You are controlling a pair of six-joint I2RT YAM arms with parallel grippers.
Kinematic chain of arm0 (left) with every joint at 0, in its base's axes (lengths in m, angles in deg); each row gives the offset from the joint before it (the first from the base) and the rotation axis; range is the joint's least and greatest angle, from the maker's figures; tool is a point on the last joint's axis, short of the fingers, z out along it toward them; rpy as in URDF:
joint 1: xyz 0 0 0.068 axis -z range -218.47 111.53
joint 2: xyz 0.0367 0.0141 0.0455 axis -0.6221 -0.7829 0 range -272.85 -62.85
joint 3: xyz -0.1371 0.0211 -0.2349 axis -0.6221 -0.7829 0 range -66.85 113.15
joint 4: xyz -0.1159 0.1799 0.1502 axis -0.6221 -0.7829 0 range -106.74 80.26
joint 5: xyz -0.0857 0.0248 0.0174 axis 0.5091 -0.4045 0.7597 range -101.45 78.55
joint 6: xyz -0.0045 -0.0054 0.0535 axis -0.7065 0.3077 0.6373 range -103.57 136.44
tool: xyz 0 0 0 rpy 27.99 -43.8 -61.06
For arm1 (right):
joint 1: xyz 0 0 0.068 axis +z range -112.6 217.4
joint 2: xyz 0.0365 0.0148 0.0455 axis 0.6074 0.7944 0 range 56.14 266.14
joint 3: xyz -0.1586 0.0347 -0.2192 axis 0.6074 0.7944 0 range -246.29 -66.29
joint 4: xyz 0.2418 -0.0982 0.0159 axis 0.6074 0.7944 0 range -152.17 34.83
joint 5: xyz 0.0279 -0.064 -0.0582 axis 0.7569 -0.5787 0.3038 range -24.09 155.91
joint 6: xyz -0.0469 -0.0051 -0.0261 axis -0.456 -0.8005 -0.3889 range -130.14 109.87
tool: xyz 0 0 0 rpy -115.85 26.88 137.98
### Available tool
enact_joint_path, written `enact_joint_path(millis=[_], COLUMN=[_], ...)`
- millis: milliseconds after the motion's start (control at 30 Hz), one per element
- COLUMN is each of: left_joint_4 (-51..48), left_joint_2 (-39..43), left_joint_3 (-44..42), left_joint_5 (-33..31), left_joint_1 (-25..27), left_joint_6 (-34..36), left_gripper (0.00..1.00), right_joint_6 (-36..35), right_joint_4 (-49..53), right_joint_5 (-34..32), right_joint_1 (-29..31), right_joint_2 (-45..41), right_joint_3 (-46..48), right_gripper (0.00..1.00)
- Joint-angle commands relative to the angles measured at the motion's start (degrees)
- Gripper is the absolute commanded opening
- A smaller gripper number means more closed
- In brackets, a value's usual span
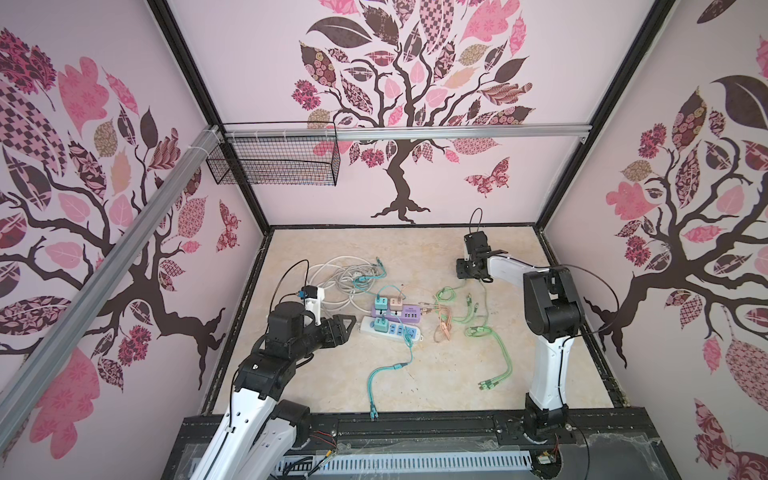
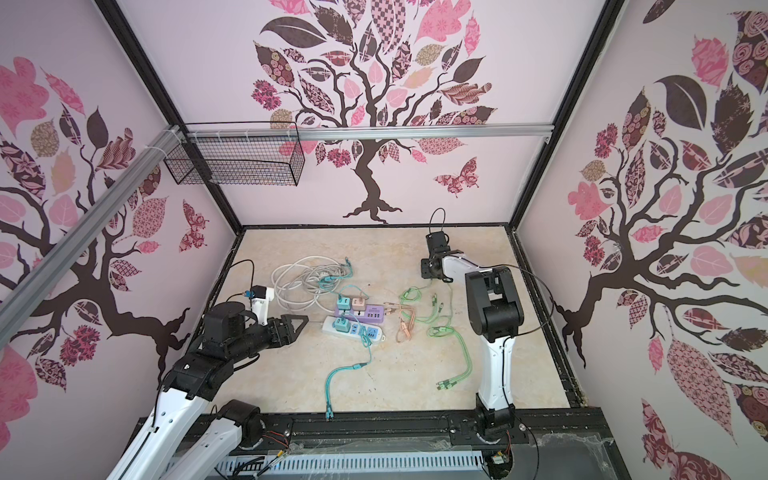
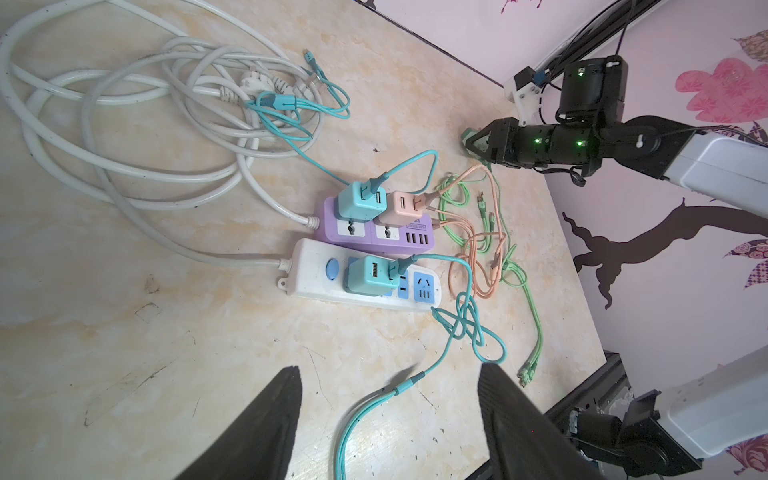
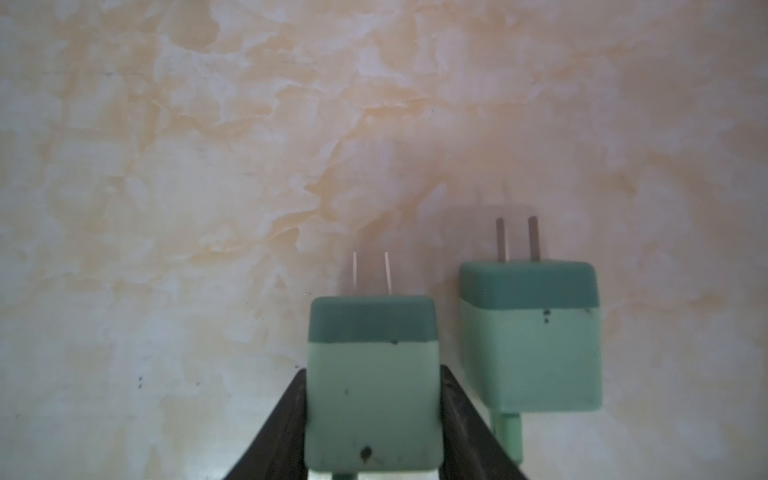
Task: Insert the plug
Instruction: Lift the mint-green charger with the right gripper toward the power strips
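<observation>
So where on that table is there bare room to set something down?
Bare table runs along the back wall, from the white cord coil to the right gripper, which grips a green plug. Another open patch lies near the front, between the teal cable and the green cable. The middle is crowded: purple strip, white strip, tangled leads.

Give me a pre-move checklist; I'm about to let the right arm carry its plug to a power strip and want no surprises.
1. Grip: ok; the right hand is closed on the green plug, fingers against both sides.
2. The prongs: ok; both straight, pointing away from the hand.
3. Neighbour: ok; the second green plug lies beside it, apart.
4. Free socket: ok; the white strip has an empty blue end socket, the purple strip two empty ones.
5. The left hand: ok; open, holding nothing.
6. Plug off the table: cannot tell.
</observation>
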Motion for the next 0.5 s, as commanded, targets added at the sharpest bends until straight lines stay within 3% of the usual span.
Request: enact_joint_path(millis=[0,467], left_joint_4=[0.05,2.42], left_joint_2=[-0.13,-1.10], left_joint_3=[0.72,0.91], left_joint_5=[0.03,2.58], left_joint_1=[-0.26,-0.27], left_joint_6=[0.61,-0.79], left_gripper=[0.71,0.71], right_joint_6=[-2.27,-5.31], right_joint_4=[-0.92,-0.48], right_joint_5=[2.99,5.66], right_joint_1=[-0.31,-0.37], right_joint_2=[-9.46,-28.34], right_joint_3=[0.39,0.54], right_gripper=[0.27,0.26])
